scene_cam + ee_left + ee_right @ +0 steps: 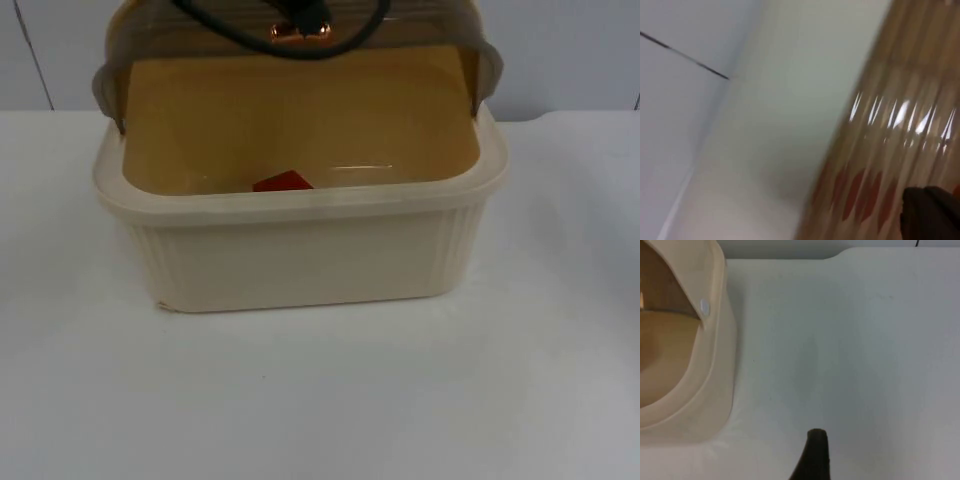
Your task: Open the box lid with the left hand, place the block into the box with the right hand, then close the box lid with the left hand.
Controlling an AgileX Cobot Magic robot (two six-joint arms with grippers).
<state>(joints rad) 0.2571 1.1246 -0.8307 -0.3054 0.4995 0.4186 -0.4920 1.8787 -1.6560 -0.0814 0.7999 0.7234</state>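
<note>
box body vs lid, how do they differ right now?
The box is opaque cream; the lid is see-through brown. The box sits flat on the table, while the lid is swung up behind its opening. The box holds the red block; the lid holds nothing. Both have ribbed surfaces.

Top camera faces the box (300, 250) closely; the right wrist camera shows its edge, the left one the lid.
</note>
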